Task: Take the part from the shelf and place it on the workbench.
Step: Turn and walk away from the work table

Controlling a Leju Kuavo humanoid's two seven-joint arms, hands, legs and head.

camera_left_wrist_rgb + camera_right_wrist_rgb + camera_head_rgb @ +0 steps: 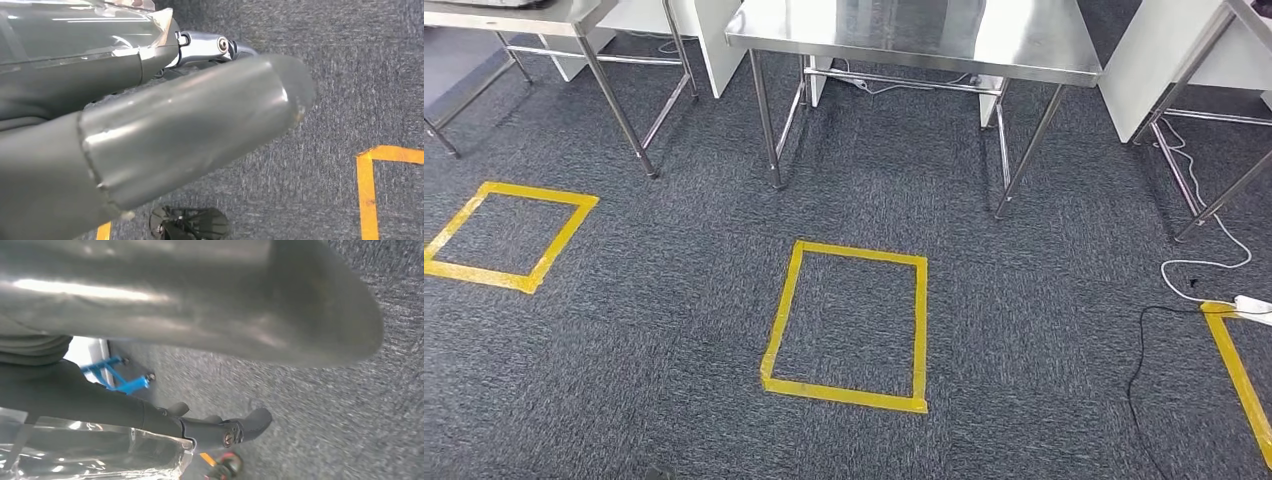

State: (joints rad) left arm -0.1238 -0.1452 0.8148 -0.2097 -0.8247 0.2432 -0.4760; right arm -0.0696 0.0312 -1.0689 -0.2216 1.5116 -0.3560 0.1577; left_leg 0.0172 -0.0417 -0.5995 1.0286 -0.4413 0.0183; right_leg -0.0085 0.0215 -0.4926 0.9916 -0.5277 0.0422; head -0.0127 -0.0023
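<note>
My left hand (165, 145) and right hand (210, 305) hang empty, fingers apart; bench (924, 40) ahead, part not yet fetched.

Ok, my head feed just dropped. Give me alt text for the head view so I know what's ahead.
A steel workbench stands straight ahead on dark grey carpet, with a yellow tape square on the floor in front of it. A second tape square lies to the left near another steel table, and a white cable trails at right.

Yellow tape squares (848, 327) mark speckled dark grey carpet (674, 300) beneath shiny silver steel tables (924, 40).
</note>
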